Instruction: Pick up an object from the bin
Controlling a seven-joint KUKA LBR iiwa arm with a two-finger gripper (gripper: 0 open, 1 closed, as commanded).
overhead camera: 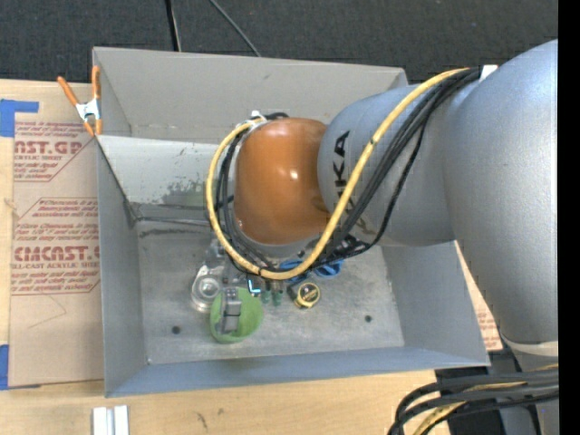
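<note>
Grey metal bin floor is seen under the arm. A green round thing is laid near the middle of the wall nearest the camera, and the gripper is set right on top of it. Whether the gripper is open or closed cannot be told. A clear round thing is seen just beside it, toward the left wall. A small gold ring and a blue thing are seen toward the right wall. Bare floor is left by the left wall and in both near corners.

You'll find in the bin: gripper over a rounded object, floor's lower-left | cup-like piece just upper-left of it | ring-shaped piece to its right, apart.
</note>
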